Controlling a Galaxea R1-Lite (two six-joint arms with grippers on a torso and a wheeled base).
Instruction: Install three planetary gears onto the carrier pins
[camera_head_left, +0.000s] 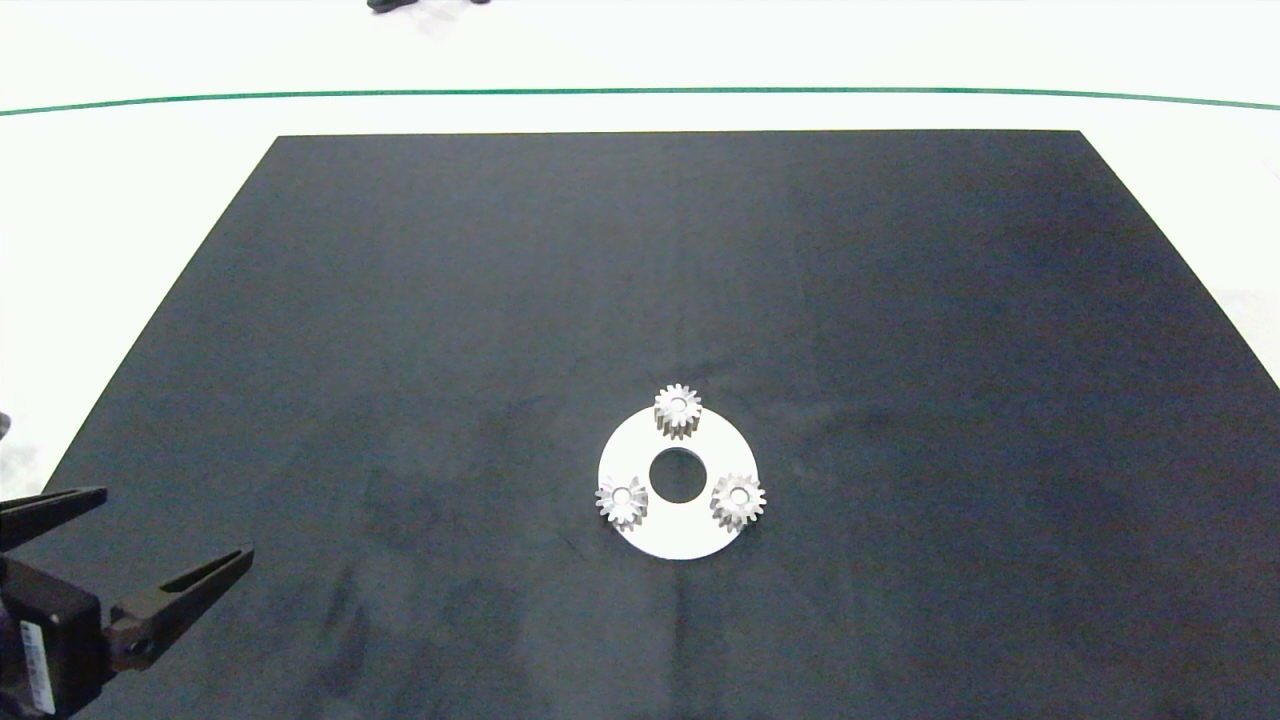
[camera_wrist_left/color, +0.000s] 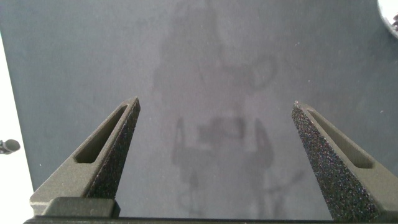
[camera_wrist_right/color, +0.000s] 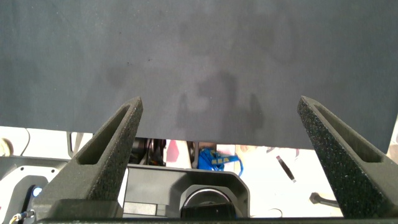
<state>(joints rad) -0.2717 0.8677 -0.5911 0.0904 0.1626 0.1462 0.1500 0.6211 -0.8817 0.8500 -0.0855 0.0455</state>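
All 3 planetary gears (camera_head_left: 678, 410) sit on carrier pins; left gripper (camera_head_left: 150, 540) and right gripper (camera_wrist_right/color: 217, 121) spread apart.

No readable text, brand, number or sign in any view. White label (camera_head_left: 36, 668) on left arm's housing at head view's lower left edge carries dark barcode-like marks only, too small to read. Black mat (camera_head_left: 500, 300), white disc (camera_head_left: 640, 455), gears: no markings seen.
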